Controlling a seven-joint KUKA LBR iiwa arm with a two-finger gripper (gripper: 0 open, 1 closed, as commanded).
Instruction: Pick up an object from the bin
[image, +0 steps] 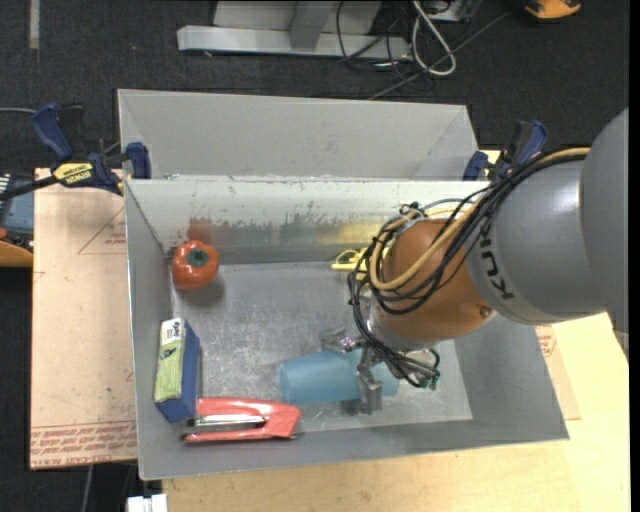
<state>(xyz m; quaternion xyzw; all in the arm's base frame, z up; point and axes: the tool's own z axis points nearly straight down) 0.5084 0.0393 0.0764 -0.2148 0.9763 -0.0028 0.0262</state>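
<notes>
I have the claw (360, 372) down low in the bin (290, 215), close to the near wall and right over a light blue cup (315, 380). The cup lies on its side on the bin floor. Its long axis runs across the view, almost level and roughly parallel to the near wall. One end sticks out from under the claw toward the view's left, and a small teal patch shows on the claw's other side. I cannot tell which end is the mouth.

The orange wrist cover (430, 285) and its looped cables (440, 235) hang above the claw and hide most of it. I cannot tell whether the claw is apart, together or clamped on the cup.

Just past the cup's free end, on the near-wall side, lies a red stapler (245, 420). Its long axis follows much the same line as the cup's. Further out from the claw, beyond the stapler, a narrow yellow-green and blue box (175, 372) lies lengthwise along the side wall. An orange round thing with a green top (194, 266) sits well apart from the claw, in the far corner on that same side. A small yellow thing (347, 260) peeks out beside the wrist cover, behind the claw toward the back wall.
</notes>
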